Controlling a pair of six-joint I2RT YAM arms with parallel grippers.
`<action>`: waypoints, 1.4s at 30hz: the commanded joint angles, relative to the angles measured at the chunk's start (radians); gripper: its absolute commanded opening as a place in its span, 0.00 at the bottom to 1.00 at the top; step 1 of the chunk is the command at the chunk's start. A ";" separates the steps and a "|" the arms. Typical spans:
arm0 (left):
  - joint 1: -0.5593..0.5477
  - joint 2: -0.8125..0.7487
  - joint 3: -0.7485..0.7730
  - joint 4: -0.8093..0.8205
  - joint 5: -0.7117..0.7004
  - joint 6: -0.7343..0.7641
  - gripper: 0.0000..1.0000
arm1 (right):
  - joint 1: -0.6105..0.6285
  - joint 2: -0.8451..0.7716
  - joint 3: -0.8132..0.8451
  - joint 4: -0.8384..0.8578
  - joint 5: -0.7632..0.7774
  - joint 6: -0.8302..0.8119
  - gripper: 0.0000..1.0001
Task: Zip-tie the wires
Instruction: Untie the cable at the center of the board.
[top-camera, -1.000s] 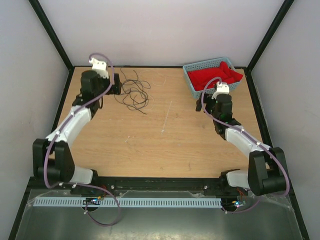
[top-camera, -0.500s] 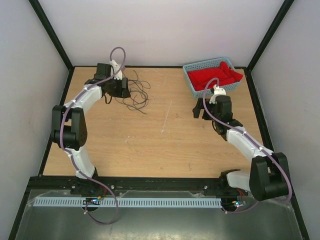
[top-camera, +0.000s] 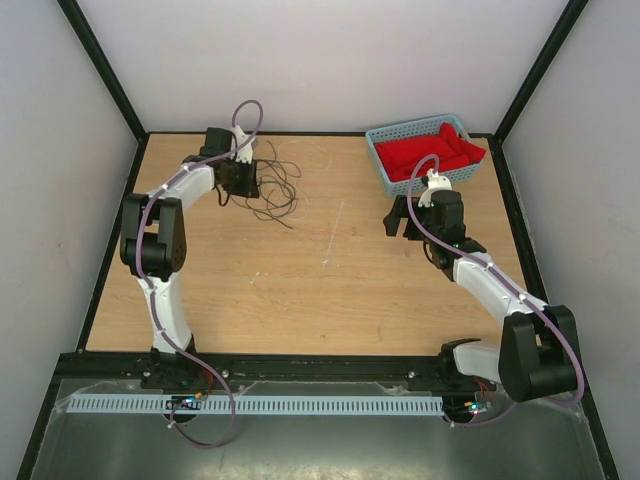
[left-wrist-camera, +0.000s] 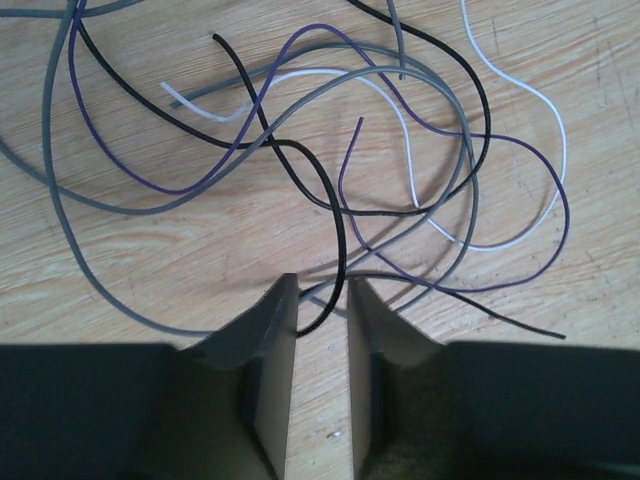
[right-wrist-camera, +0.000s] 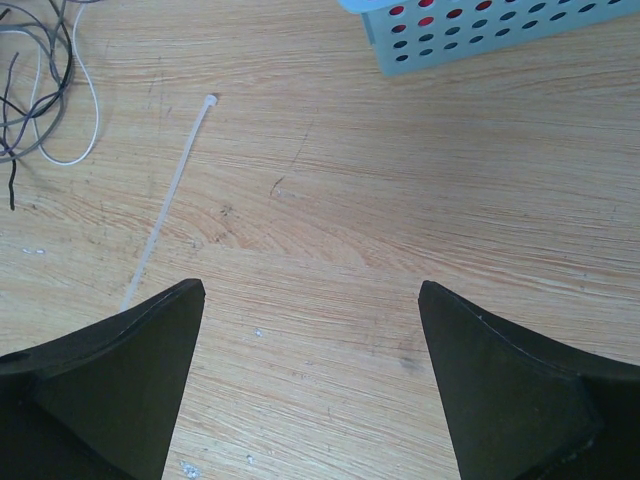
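Table (right-wrist-camera: 400, 200): pale wood-grain top, matt, lightly scratched and scuffed.
Wires (left-wrist-camera: 342, 250), on the table: smooth plastic-sheathed strands in black, grey, purple and white, with a faint sheen.
Zip tie (right-wrist-camera: 168, 200), on the table: translucent whitish plastic, smooth.
Basket (right-wrist-camera: 450, 45), on the table: light-blue perforated plastic.
Cloth (top-camera: 425, 152), inside the basket: red, soft, matt.
Left gripper (left-wrist-camera: 322, 290), right gripper (right-wrist-camera: 312, 290): matt dark plastic, faintly grainy.

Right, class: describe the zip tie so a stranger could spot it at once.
On the light wooden tabletop, look between the tangle of thin, curly dark wires and the blue perforated plastic basket. The thin, pale whitish plastic zip tie lies flat there, the only straight strip.
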 joint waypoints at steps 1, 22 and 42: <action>-0.011 0.026 0.053 -0.012 -0.017 0.034 0.19 | 0.003 -0.021 0.034 -0.016 -0.008 0.009 0.99; -0.038 -0.532 0.184 0.004 0.163 -0.078 0.00 | 0.020 0.001 0.075 0.212 -0.303 0.156 0.99; 0.034 -0.383 0.496 0.023 0.312 -0.471 0.00 | 0.298 0.225 0.169 0.936 -0.301 0.136 0.99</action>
